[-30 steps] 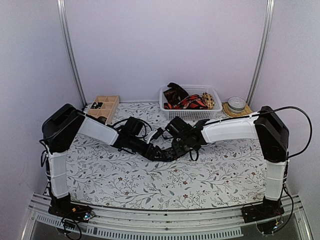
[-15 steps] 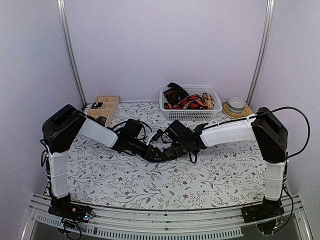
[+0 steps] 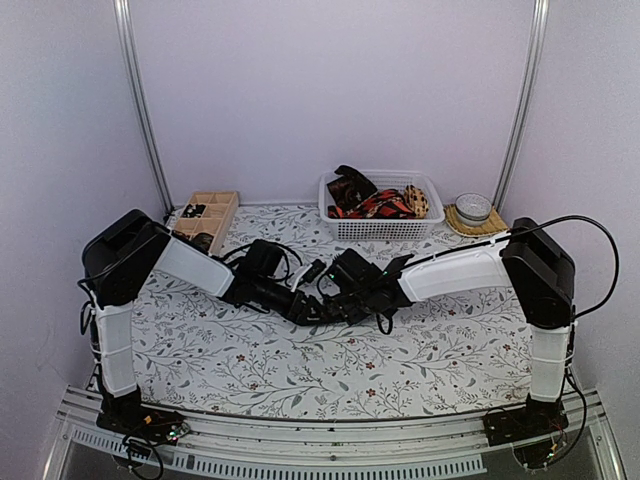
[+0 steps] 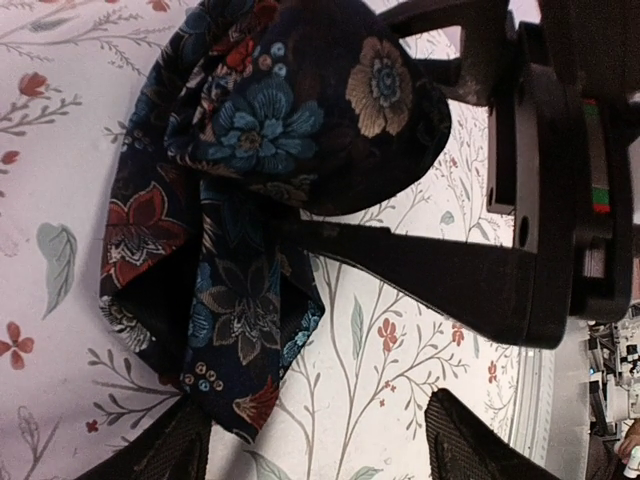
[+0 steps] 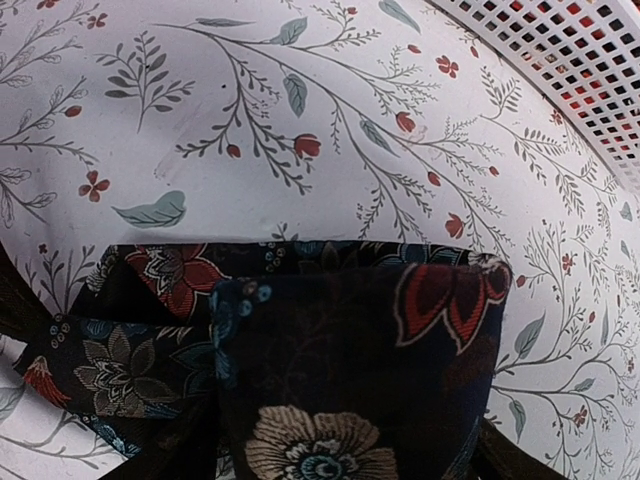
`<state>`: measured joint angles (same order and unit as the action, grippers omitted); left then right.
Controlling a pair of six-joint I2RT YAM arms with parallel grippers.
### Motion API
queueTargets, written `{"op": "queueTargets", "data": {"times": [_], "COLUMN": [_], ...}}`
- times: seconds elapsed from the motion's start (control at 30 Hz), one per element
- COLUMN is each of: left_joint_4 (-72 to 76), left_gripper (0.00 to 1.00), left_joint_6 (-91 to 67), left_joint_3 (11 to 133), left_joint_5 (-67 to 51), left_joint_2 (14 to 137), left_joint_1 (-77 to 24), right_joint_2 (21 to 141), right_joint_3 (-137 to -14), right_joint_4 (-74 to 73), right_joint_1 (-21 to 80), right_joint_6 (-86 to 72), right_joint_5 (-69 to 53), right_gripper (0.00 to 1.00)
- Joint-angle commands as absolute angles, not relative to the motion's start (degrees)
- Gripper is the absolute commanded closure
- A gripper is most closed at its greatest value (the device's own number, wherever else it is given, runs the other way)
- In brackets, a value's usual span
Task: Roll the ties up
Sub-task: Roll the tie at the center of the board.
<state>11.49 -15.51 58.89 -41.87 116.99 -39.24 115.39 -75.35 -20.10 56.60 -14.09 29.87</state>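
My right fingers (image 3: 338, 302) shifted slightly, low over the flowery tabletop (image 3: 250, 365). Left wrist: left fingers apart, dark flowered cloth tie (image 4: 250, 150) bunched on tabletop. Right wrist: tie sits between right fingers; I cannot tell if they squeeze it.

No text, label, brand, number or sign can be read in any of the three views
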Motion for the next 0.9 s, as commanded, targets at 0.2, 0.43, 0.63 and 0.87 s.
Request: {"op": "queueTargets", "data": {"times": [0.2, 0.43, 0.63, 0.87], "left_joint_4": [3.1, 2.7, 0.6, -0.8], "left_gripper": [0.26, 0.26, 0.26, 0.24], "left_joint_6": [-17.8, -17.8, -17.6, -17.3], "left_joint_3": [55.2, 55.2, 55.0, 54.3], "left_joint_5": [-38.2, -37.8, -33.1, -29.8], "left_joint_2": [119.5, 119.2, 117.2, 113.7], "left_joint_1": [-39.1, -38.9, -38.3, -37.3], "right_joint_2": [107.3, 105.1, 102.2, 102.7], "right_joint_3": [-77.3, -77.3, -77.1, -75.8], "right_joint_4": [-21.4, -21.7, -21.2, -19.0], "right_joint_1": [56.9, 55.4, 53.5, 52.2], "right_joint_6": [-14.3, -15.9, -16.3, -16.9], "right_joint_5": [23.6, 21.2, 17.5, 9.9], "right_gripper": [0.24, 0.24, 0.24, 0.23]}}
